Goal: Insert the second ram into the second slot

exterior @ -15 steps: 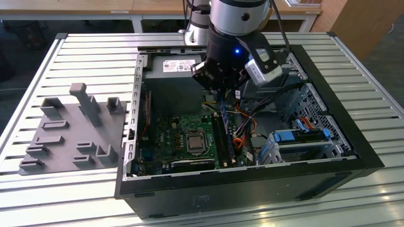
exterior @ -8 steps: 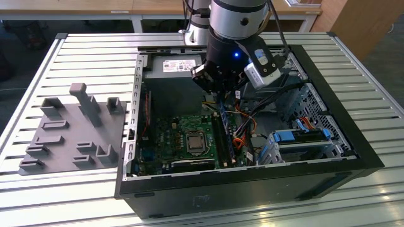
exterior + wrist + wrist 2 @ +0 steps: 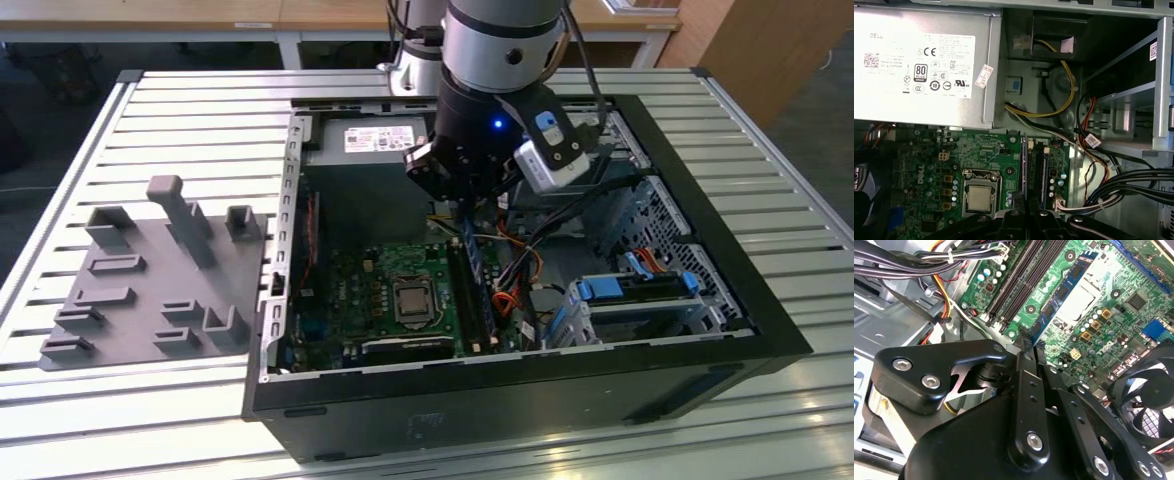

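My gripper [image 3: 461, 208] hangs inside the open computer case [image 3: 747, 330], above the green motherboard [image 3: 360, 300]. It is shut on the second ram [image 3: 471, 268], a thin dark-blue stick. In the first wrist view the ram [image 3: 1025, 165] shows edge-on, running away from the fingertips [image 3: 1015, 200] between the processor socket [image 3: 979, 196] and the black memory slots [image 3: 1040, 170]. In the second wrist view the stick [image 3: 1061, 292] stretches out from the closed gripper [image 3: 1026, 342], parallel to the long black slots [image 3: 1013, 282]. Whether its lower edge sits in a slot I cannot tell.
A silver power supply [image 3: 380, 140] fills the case's far end. Bundled cables [image 3: 1126, 185] and blue drive brackets [image 3: 627, 290] lie on the exterior view's right of the slots. A fan [image 3: 1149, 390] sits beyond the socket. A grey fixture plate [image 3: 147, 290] rests on the slatted table.
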